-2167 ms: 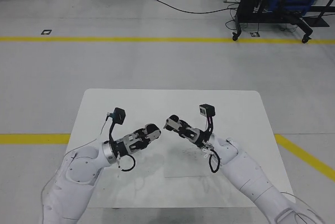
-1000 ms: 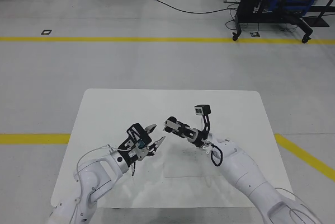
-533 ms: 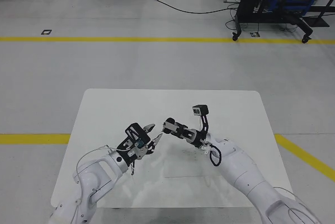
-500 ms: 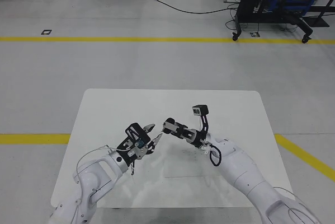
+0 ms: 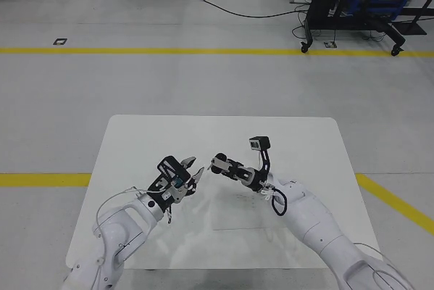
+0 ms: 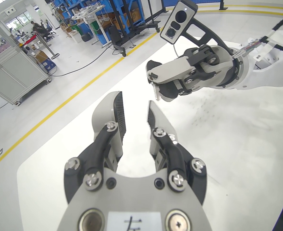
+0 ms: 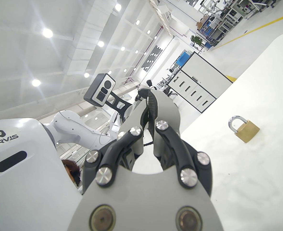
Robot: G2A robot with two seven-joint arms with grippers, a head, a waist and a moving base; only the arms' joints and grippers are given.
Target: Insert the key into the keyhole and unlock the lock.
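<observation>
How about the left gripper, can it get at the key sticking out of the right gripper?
Probably yes: the left gripper is open and aimed at the key poking from the shut right gripper, with nothing between them.

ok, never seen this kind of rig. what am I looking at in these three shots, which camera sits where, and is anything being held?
It is a two-armed robot working at a white table. The top view comes from a camera above its arms, looking down. The other two pictures come from a camera on each wrist, so each shows that arm's own gripper up close. The left gripper is open and empty. The right gripper faces it, shut on a small silvery piece, apparently the key. A brass padlock lies on the table, apart from both grippers, and its shackle looks closed.
</observation>
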